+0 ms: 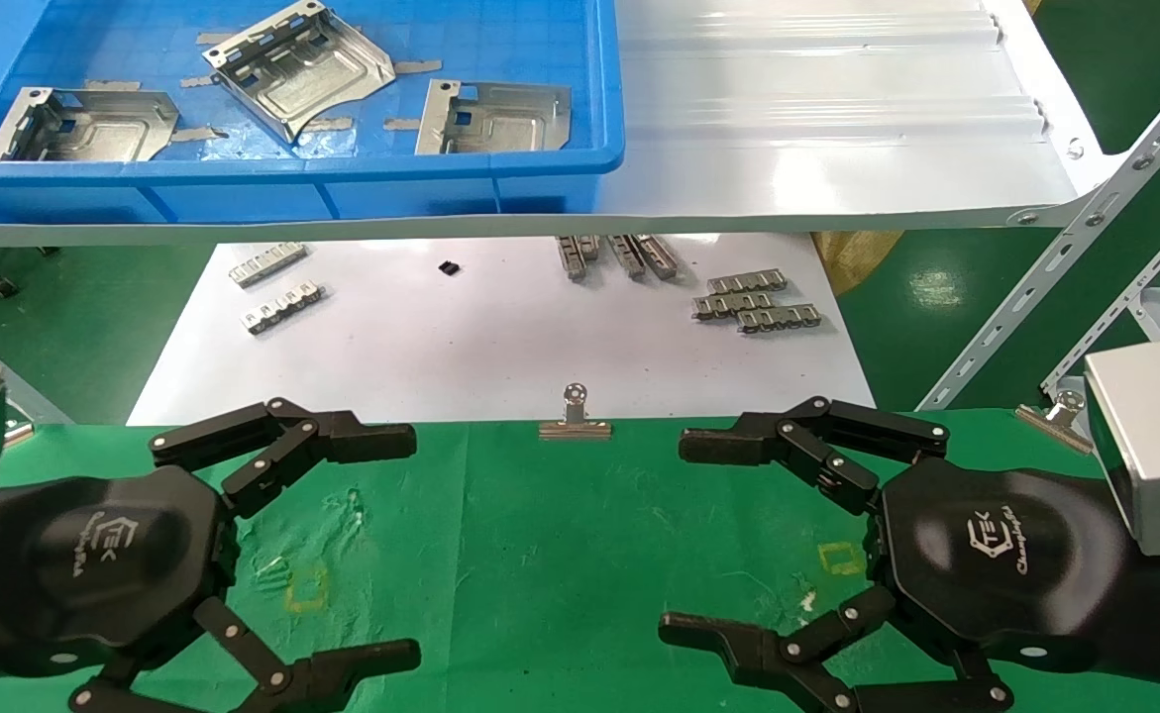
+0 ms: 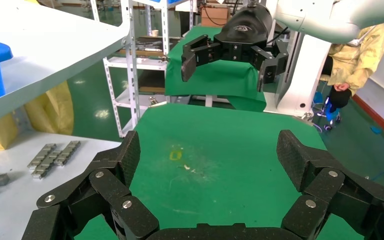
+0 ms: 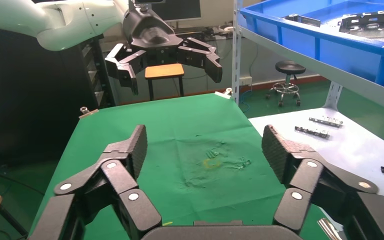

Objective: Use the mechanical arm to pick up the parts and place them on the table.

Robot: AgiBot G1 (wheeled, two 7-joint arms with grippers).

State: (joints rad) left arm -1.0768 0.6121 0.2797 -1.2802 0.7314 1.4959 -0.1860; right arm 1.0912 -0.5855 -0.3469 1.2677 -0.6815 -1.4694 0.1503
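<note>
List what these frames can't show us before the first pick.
- Blue bin: head view's top edge cuts off its far side; more parts there can't be ruled out.
- Small black item on the white sheet: too small to identify.
- Middle group of toothed strips: the shelf edge hides their far ends.

Bright, even overhead light fills every view. The glossy white shelf (image 1: 817, 119) carries broad washed-out glare, strongest beside the blue bin (image 1: 282, 178), and throws a soft shadow below itself onto the white sheet (image 1: 490, 337). Both wrist views stay sharp near the shelf, with slight wide-angle bending at their edges
</note>
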